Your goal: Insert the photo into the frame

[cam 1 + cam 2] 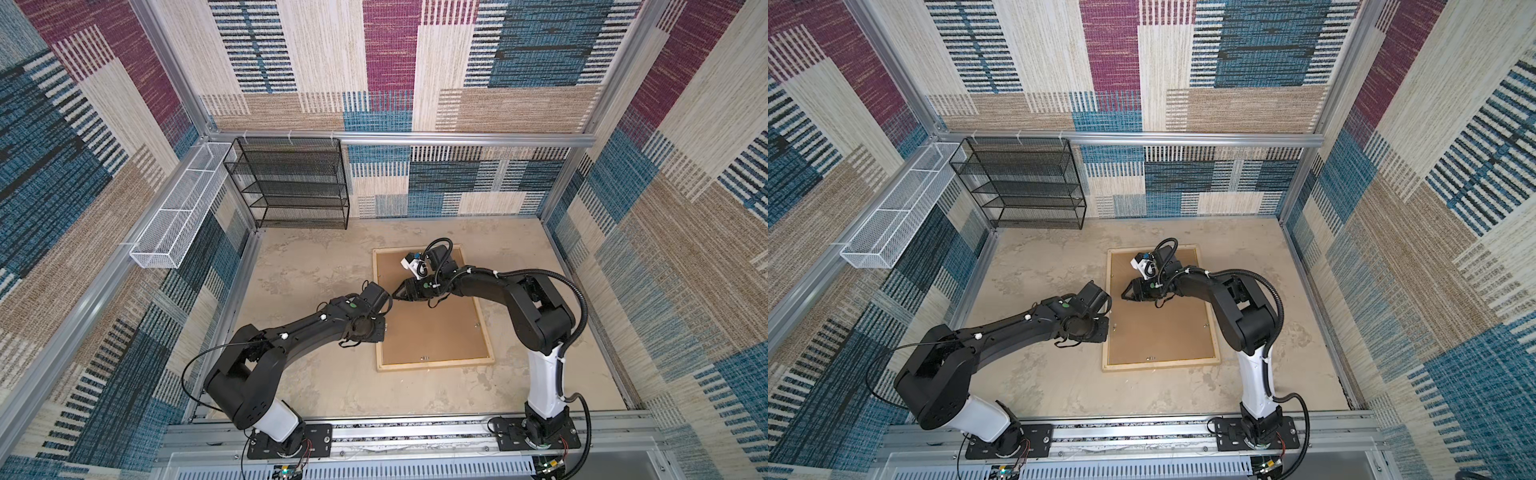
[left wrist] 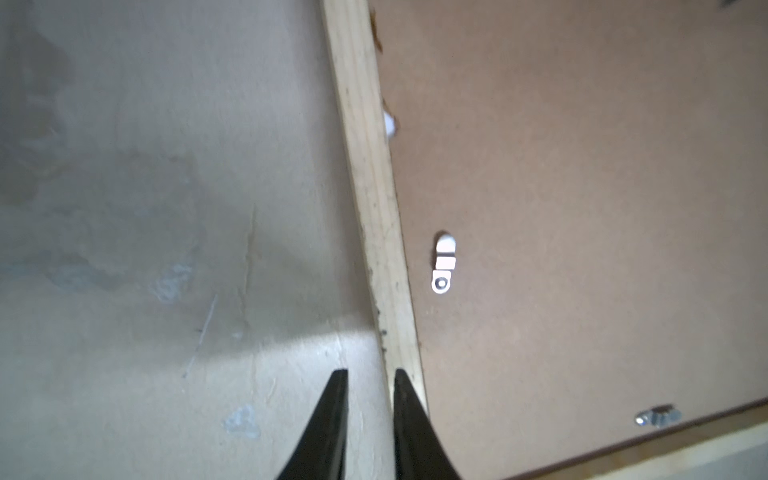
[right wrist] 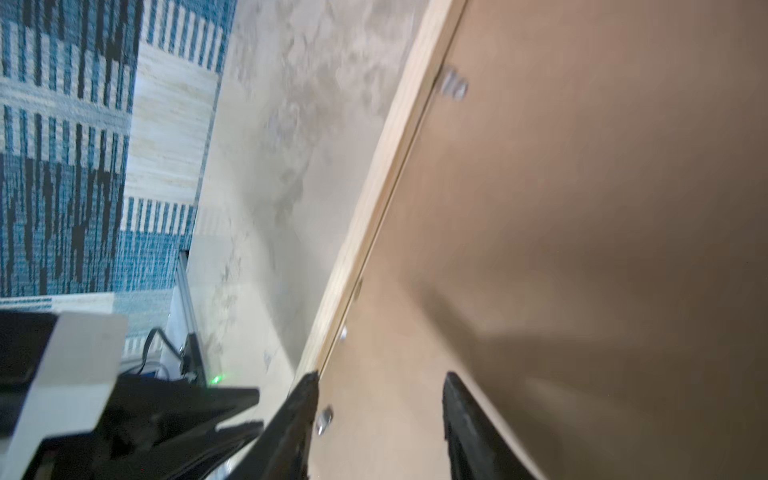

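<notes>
Carrying surface, table: mottled beige, bare apart from the frame near its middle.
frame: pale wood, lying flat and back side up in both top views, between the two arms.
backing board: plain brown, seated inside the rails, covering the whole opening.
photo: not seen in any view; perhaps hidden under the backing board, perhaps out of the scene; cannot tell which.
left gripper: low at the frame's left rail, toward its near end; fingers parted by a narrow gap, one over bare table, one over the rail, clamping nothing visible.
right gripper: stretched across to the same rail farther back, above the backing board; fingers about half open, nothing between them.
turn clip: small, white, screwed to the backing board just beside the left rail; tab pointing along the rail, not across it, so apparently unlatched.
second clip: metal, blurred, near the adjoining near rail.
step in hand: judged as work on the board's fastening along the left rail; opening up or closing down, undecidable with the photo out of sight.
next move: if opening, calls for a fingertip under the board's edge, frame pinned by the other arm; if closing, calls for each tab swung across its rail.
</notes>
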### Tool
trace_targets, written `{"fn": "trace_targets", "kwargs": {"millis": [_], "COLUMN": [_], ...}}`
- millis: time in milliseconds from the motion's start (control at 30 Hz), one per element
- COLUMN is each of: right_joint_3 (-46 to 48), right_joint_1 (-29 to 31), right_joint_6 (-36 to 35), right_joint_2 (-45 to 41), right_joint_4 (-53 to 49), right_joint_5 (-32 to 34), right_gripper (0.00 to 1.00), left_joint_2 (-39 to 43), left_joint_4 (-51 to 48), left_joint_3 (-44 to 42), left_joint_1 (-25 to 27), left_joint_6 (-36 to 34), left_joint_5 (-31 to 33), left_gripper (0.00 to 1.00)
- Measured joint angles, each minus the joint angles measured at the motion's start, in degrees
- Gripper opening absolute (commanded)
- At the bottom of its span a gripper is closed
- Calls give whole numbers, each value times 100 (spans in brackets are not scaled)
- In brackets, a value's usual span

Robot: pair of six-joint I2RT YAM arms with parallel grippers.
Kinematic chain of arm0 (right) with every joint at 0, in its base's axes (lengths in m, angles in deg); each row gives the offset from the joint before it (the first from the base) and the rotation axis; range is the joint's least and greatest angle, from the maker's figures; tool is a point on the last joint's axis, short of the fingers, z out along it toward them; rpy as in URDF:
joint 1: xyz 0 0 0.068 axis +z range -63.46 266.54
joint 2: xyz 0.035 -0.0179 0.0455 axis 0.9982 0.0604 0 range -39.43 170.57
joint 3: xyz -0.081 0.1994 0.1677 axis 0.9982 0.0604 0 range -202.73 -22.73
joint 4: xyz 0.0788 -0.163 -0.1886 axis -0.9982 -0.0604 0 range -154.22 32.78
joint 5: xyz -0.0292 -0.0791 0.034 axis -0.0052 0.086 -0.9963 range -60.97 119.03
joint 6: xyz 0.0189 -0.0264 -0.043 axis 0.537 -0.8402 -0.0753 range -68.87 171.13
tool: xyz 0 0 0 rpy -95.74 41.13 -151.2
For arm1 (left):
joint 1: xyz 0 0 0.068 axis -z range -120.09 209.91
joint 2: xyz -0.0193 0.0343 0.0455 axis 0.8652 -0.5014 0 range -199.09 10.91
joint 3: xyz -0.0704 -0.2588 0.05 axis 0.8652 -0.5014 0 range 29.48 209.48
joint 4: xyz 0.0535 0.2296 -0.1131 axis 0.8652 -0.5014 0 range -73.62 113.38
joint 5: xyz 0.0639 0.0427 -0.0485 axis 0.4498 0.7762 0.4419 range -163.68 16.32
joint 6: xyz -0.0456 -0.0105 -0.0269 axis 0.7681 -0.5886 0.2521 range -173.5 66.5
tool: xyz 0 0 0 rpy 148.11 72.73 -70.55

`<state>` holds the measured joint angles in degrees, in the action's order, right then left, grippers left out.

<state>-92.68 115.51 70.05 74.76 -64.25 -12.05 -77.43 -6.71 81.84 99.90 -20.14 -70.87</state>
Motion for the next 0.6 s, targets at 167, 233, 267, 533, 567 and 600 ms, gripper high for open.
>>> {"fn": "trace_targets", "kwargs": {"millis": [167, 233, 267, 533, 567, 600], "right_joint_3": [841, 968, 992, 925, 922, 922], "right_joint_1": [302, 446, 516, 817, 820, 826], "right_joint_6": [424, 570, 645, 951, 951, 951], "right_joint_2": [-498, -529, -529, -385, -385, -385], "right_joint_4": [407, 535, 590, 846, 863, 866], "right_joint_5": [-2, -2, -2, -31, -31, -31], "right_gripper": [50, 50, 50, 50, 50, 50], "left_joint_2": [79, 39, 2, -208, -208, -208], "left_joint_4": [308, 461, 498, 715, 721, 723], "left_joint_3": [-345, -374, -376, -339, -339, -339], "left_joint_1": [184, 271, 293, 310, 315, 315], "left_joint_6": [264, 297, 310, 643, 643, 643], "left_joint_5": [-157, -173, -177, -164, -151, -144], "left_gripper": [25, 25, 24, 16, 16, 16]}}
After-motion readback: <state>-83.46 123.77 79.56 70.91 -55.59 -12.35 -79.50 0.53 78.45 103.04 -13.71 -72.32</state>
